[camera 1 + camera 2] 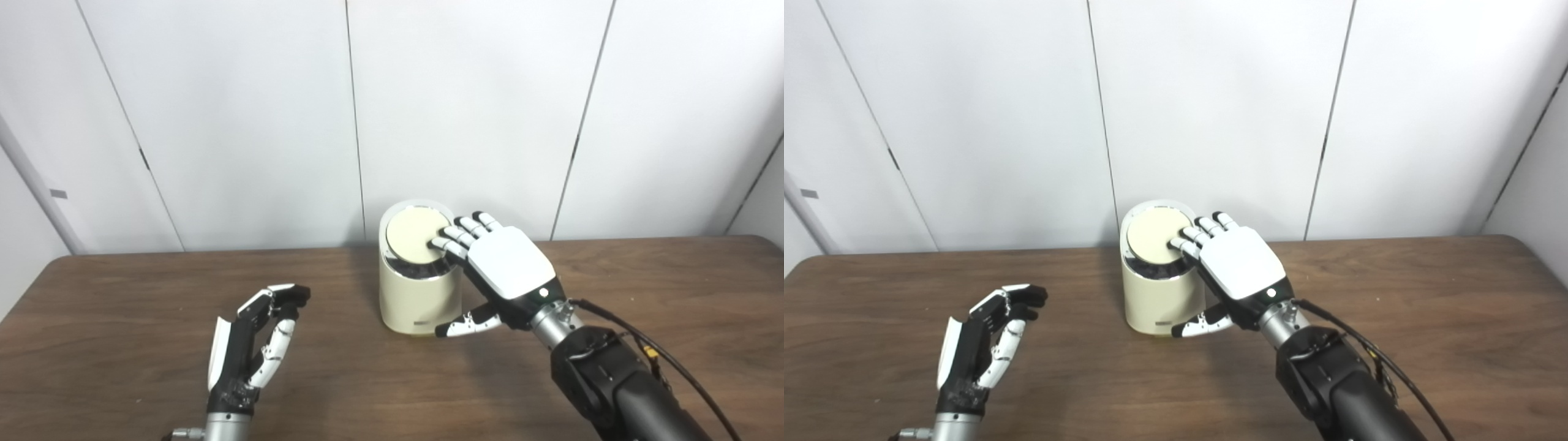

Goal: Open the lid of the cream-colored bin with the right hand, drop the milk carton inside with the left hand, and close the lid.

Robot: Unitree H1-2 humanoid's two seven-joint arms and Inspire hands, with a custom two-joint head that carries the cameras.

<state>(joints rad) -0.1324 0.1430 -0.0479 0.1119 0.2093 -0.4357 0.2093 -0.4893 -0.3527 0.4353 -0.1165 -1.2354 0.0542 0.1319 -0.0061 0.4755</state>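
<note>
The cream-colored bin [416, 300] stands upright at the middle of the wooden table [122, 318]. Its round lid [413, 236] sits on top, with a dark band showing under the near edge. My right hand [508, 263] lies palm down at the bin's right side. Its fingertips [442, 244] rest on the lid's right part, the thumb hangs beside the bin's lower wall, and it holds nothing. My left hand [254, 343] hovers over the table to the left of the bin, fingers loosely curled and empty. No milk carton shows in either view.
A white panelled wall [459, 110] rises right behind the table's far edge, close to the bin. A black cable [667, 361] runs along my right forearm. Bare tabletop lies at both sides of the bin.
</note>
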